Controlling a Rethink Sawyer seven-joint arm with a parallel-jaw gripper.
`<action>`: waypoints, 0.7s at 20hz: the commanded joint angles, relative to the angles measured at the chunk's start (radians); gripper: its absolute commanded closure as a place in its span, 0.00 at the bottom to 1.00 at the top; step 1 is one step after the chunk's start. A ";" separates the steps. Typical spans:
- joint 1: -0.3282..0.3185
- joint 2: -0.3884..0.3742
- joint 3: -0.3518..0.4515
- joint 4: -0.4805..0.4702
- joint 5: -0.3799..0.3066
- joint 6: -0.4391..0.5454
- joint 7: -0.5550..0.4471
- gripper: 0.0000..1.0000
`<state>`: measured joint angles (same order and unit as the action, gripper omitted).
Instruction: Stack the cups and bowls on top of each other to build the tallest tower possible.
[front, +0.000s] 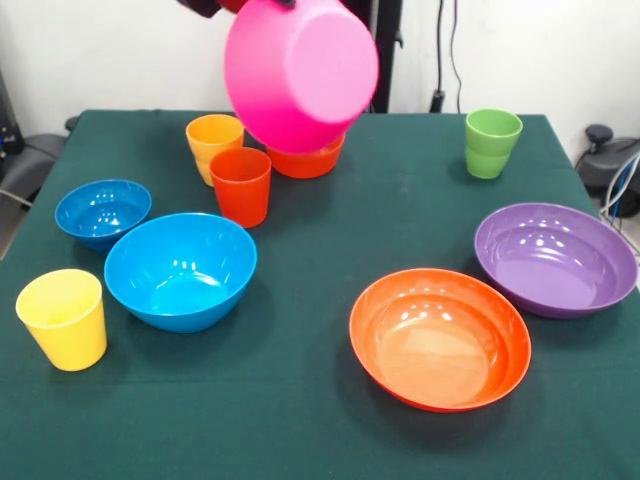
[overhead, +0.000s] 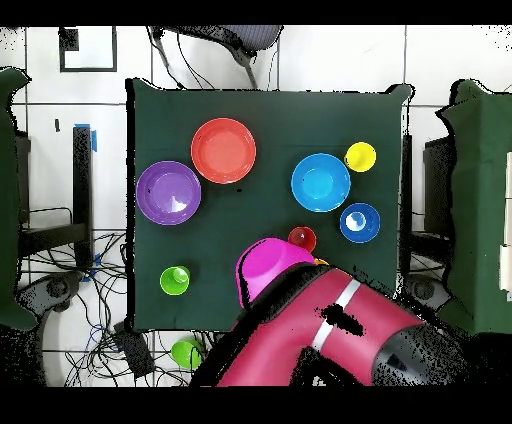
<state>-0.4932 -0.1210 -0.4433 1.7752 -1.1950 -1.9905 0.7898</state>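
One large pink bowl (front: 300, 72) is hanging tilted in the air, its base facing us, above the small orange bowl (front: 308, 160) on the green table (front: 320, 420). We are seeing the arm (overhead: 330, 325) behind it, but cannot tell how the gripper stands. The orange-red cup (front: 240, 186) is standing beside that small orange bowl.

Front view: across the table (front: 300, 420), facing the robot, fairly close. Overhead view: straight down, farther off, arm (overhead: 330, 330) entering from bottom. Both share the tabletop.
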 joint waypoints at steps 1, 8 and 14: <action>-0.040 0.121 0.150 -0.209 -0.068 -0.026 -0.164 1.00; -0.074 0.166 0.172 -0.236 -0.084 -0.068 -0.157 1.00; -0.101 0.167 0.191 -0.228 -0.083 -0.128 -0.108 1.00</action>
<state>-0.5917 0.0189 -0.4156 1.6760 -1.2410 -2.0775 0.7898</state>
